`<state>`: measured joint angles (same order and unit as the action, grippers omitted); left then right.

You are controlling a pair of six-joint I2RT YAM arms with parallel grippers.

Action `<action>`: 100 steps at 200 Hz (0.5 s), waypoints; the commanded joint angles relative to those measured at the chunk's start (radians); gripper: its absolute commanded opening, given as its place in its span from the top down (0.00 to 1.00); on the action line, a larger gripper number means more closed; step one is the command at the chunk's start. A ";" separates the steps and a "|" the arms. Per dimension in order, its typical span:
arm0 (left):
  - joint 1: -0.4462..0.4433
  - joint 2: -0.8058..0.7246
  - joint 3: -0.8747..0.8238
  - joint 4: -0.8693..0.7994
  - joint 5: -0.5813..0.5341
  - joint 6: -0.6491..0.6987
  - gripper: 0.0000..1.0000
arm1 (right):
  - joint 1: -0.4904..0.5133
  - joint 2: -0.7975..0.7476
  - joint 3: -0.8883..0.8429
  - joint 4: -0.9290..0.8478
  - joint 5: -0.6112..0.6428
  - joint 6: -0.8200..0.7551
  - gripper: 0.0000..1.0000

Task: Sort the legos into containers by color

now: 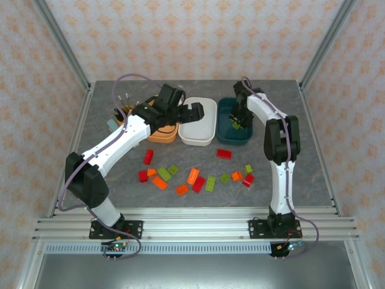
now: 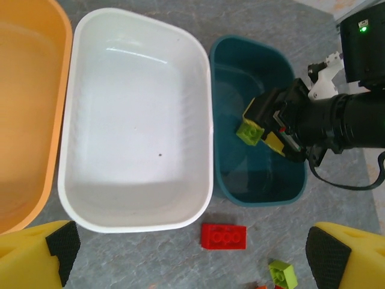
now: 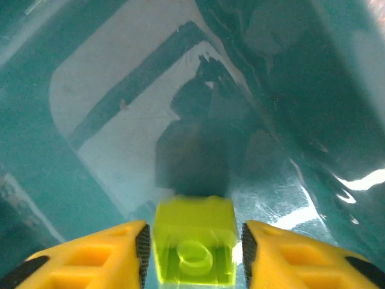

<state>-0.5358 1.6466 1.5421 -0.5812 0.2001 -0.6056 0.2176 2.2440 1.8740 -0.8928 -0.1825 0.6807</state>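
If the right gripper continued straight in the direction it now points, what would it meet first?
Most likely the floor of the dark teal tub, just beyond the lime green brick between the fingers of the right gripper; depth is unclear.

The top external camera looked down from above and behind the near edge over the whole table (image 1: 313, 156). The left wrist camera faced down on the white tub (image 2: 132, 132) and teal tub (image 2: 240, 174). The right wrist camera sat close inside that teal tub, shared by all views.
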 commanded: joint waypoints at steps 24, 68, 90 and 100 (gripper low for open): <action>0.009 -0.069 -0.029 -0.125 -0.111 -0.001 0.06 | 0.033 -0.008 0.111 -0.107 0.019 -0.007 0.38; 0.018 -0.174 -0.136 -0.338 -0.316 0.055 0.09 | 0.104 -0.265 0.008 0.012 0.052 -0.063 0.37; 0.040 -0.223 -0.225 -0.392 -0.347 0.066 0.09 | 0.158 -0.479 -0.262 0.292 -0.102 -0.122 0.36; 0.063 -0.237 -0.273 -0.404 -0.346 0.066 0.10 | 0.181 -0.570 -0.399 0.451 -0.224 -0.139 0.34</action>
<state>-0.5121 1.4425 1.3579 -0.8558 -0.0540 -0.5674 0.3481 1.8805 1.6947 -0.7609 -0.2127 0.6136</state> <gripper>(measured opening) 0.907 0.640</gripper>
